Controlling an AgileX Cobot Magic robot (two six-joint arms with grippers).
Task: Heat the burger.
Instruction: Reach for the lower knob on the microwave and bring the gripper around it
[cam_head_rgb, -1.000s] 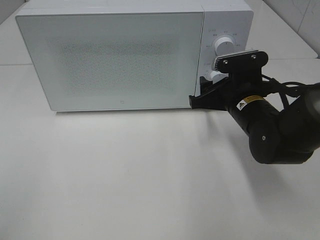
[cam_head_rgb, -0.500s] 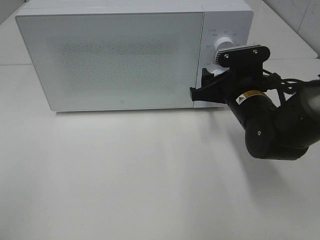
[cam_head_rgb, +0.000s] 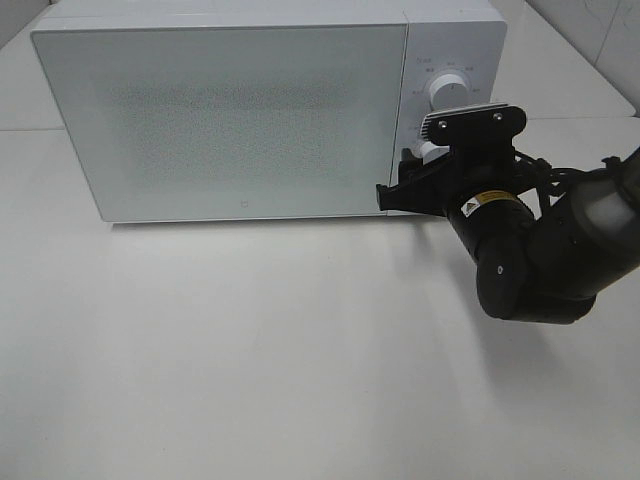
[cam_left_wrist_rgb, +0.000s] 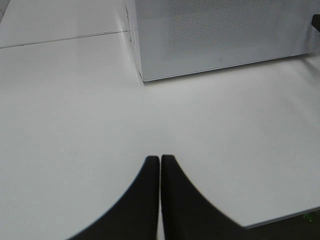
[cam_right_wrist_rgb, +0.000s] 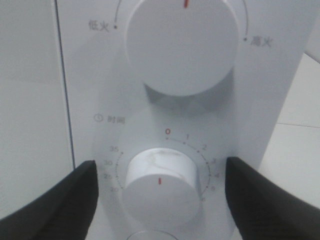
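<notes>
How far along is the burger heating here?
Done: microwave door shut; no burger in sight, presumably inside. In hand: open right pincer straddles the timer knob, whose mark sits opposite 0. Remaining: perhaps more turning, then heating.

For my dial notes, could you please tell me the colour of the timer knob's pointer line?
Red, on the white timer knob; clearest in the right wrist view.
</notes>
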